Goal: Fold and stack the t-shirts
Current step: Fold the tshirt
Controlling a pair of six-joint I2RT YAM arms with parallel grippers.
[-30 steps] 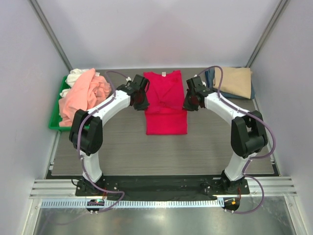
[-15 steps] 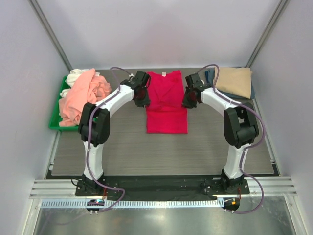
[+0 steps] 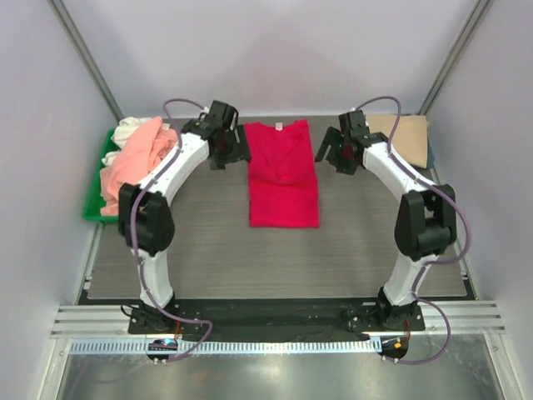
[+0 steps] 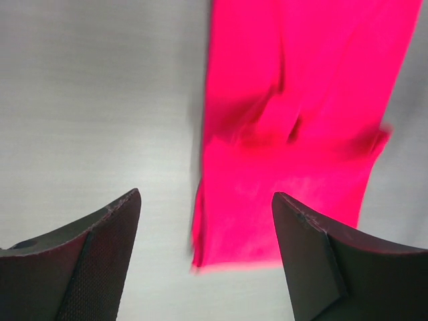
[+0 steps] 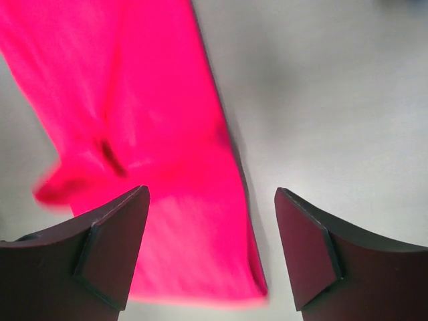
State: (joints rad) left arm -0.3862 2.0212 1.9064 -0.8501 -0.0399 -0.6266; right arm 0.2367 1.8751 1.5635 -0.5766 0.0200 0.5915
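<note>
The crimson-red t-shirt lies flat in the middle of the table, its sleeves folded in so it forms a long strip, collar at the far end. My left gripper hangs open above and just left of the shirt's left edge. My right gripper hangs open just right of the shirt's right edge. In the wrist views the left gripper and right gripper hold nothing between their jaws. A salmon-pink t-shirt is heaped over a white one at the left.
The green tray under the heap sits at the table's left edge. A folded tan t-shirt lies on a navy one at the back right corner. Grey walls close in on both sides.
Both grippers were shut at the red shirt's side edges; they have opened, let the cloth go, and risen outward and toward the far end. The shirt lies still.
</note>
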